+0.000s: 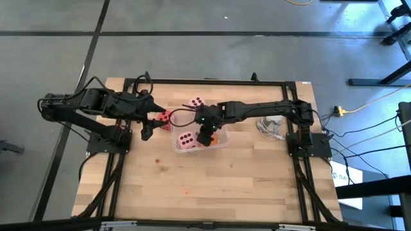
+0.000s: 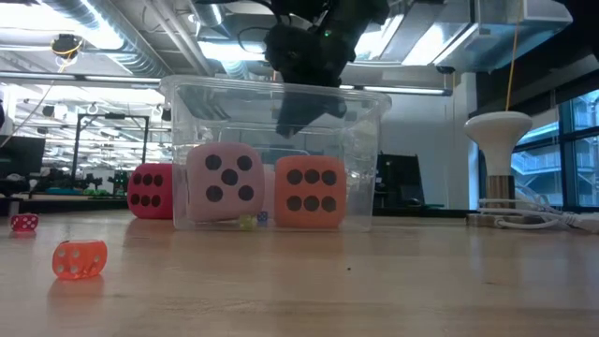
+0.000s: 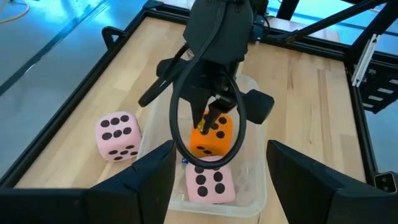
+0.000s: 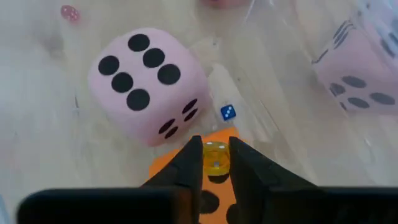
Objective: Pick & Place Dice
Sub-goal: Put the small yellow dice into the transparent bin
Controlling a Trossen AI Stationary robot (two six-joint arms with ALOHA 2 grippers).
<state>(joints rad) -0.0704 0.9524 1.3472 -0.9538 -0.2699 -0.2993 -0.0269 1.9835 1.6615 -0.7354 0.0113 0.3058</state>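
1. Orange die (image 3: 211, 135) sits on the floor of the clear tub (image 1: 221, 142), beside a pale pink die (image 3: 210, 183) also inside. Two of four look placed.
2. Second pale pink die (image 3: 117, 135) lies on the table just outside the tub wall; red die (image 1: 165, 118) also outside. Both look left to do.
3. Right gripper (image 4: 215, 163) hangs inside the tub directly over the orange die. Its fingers stand narrowly apart around a tiny yellow piece (image 4: 216, 157); whether they pinch it or are letting go, cannot tell.
4. Left gripper waits high above the table, left of the tub, spread wide, empty.
5. Strays: tiny blue die (image 4: 227, 112) inside the tub; small translucent orange die (image 2: 80, 259) and small red one (image 2: 24, 223) out on the table.
6. Judgement: about halfway.
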